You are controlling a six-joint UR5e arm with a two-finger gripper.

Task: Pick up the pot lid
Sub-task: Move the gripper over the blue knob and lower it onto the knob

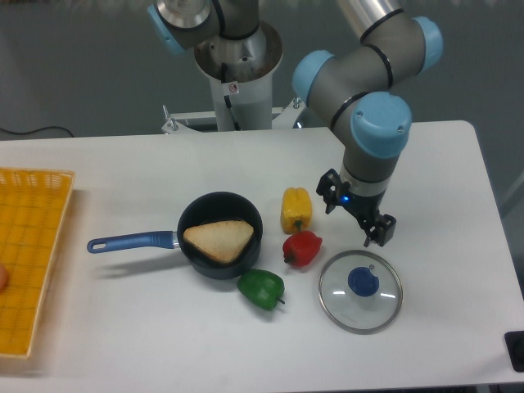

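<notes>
Hanging above the white surface (458, 327), in the single fixed camera's view, the two-finger grey and black pincer (357, 211) points down with its fingertips apart and nothing between them. Your target, the clear round glass pot lid (348, 311) with a blue knob (363, 281), lies flat on the surface, knob upward, towards the lower edge of the view from the pincer. The offset to the knob is chiefly downward in this view, with only a slight shift to the right; judge your travel by the knob rather than by the transparent disc. The fingertips are set along a diagonal, upper left to lower right. Both disc and knob look round, so no long axis dictates your wrist angle, and the present one may well serve. With only one arm, you have no choice of side to make. The height of the fingers over the surface cannot be told from this viewpoint, so you would do best to centre over the knob before descending. Note the red toy pepper (302, 248), just beside the lid's upper-left edge: a sideways approach made low could nudge it.
</notes>
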